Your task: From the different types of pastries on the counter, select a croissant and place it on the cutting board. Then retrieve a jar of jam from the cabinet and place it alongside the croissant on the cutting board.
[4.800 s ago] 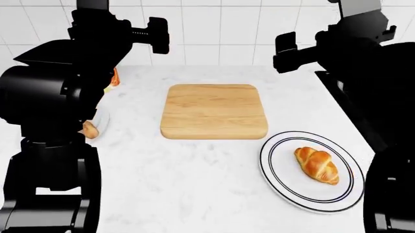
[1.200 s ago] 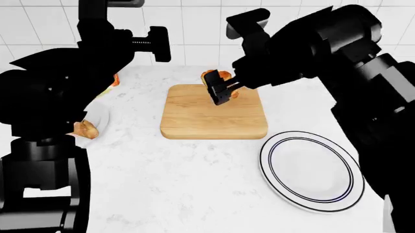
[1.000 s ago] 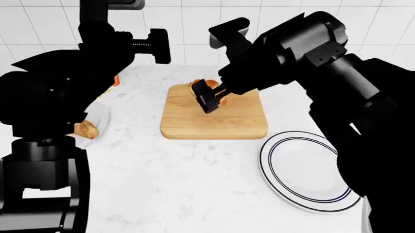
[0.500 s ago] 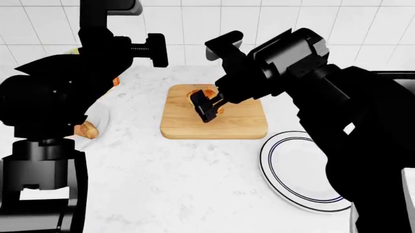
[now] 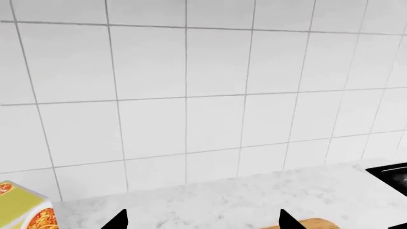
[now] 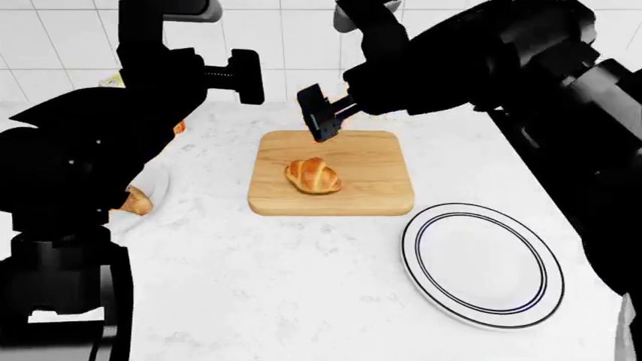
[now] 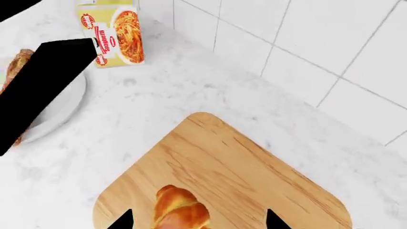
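Done: I see the small plump golden-brown croissant (image 6: 313, 175) lying on the light wooden, nearly square cutting board (image 6: 377, 184), left of the board's middle, free of any gripper. I judge the first half finished.
Left: the jar of jam is in no view, and no cabinet shows either; I judge the fetch and the placing beside the croissant are all to come.
Right gripper (image 6: 321, 122): it hangs above the board's far edge with nothing in it; its tips frame the croissant in the right wrist view, well apart, so I read it as spread wide.
Left gripper (image 5: 202, 220): only two dark tips show against the white tiled wall (image 5: 210, 81), set apart, nothing between them.
Open room: the board's right half is bare, fair space for a jar. The round white plate with dark rim lines (image 6: 431, 259) sits near the board's right front corner.
Edges: a yellow-red printed box (image 7: 111, 33) stands near the wall, left of the board; a dark hob corner (image 5: 393, 172) lies off to the right. The white marble-look counter (image 6: 271, 278) is bare in front.
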Available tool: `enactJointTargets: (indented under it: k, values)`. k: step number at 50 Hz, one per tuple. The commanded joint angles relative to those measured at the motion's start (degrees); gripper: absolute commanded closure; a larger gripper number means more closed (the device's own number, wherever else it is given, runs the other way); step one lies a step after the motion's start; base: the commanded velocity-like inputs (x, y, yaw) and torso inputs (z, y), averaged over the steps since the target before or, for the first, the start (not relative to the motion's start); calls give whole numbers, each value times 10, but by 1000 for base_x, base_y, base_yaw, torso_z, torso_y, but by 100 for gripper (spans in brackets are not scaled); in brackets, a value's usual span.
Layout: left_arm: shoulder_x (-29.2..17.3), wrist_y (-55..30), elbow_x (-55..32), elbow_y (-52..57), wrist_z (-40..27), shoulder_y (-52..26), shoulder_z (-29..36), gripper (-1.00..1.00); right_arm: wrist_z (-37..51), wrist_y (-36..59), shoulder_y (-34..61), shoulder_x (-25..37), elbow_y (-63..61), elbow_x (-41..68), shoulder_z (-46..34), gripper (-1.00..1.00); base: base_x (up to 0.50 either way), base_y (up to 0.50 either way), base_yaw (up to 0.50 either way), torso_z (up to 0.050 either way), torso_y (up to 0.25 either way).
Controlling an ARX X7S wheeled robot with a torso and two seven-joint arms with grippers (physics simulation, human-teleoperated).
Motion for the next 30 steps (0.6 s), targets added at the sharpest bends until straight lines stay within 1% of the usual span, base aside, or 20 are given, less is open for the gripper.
enactJointTargets:
  k: [1,4,7,11,15,19,25,30]
  values:
    - [-5,-38,-16,99,-18,17,5,-100,267,22,47,198,-342,134,119,-100,0,0,0,0,0]
    - [-4,-47,-17,114,-23,17,7,-100,320,5,59,242,-413,160,156,-100,0,0,0,0,0]
    - [-4,-50,-20,123,-25,19,8,-100,350,-20,72,271,-461,160,186,-100,0,0,0,0,0]
    - [-2,-50,-23,124,-27,20,5,-100,374,-56,83,300,-497,157,223,-100,0,0,0,0,0]
    - [0,-52,-25,117,-28,17,4,-100,393,-76,107,313,-510,148,248,-100,0,0,0,0,0]
    - [4,-59,-42,130,-32,20,-27,-100,434,-111,113,332,-544,126,275,-100,0,0,0,0,0]
    - [15,-107,-78,179,-57,29,-87,-100,502,-146,100,356,-584,98,293,-100,0,0,0,0,0]
    - [19,-127,-96,202,-60,36,-99,-100,541,-154,102,368,-603,93,305,-100,0,0,0,0,0]
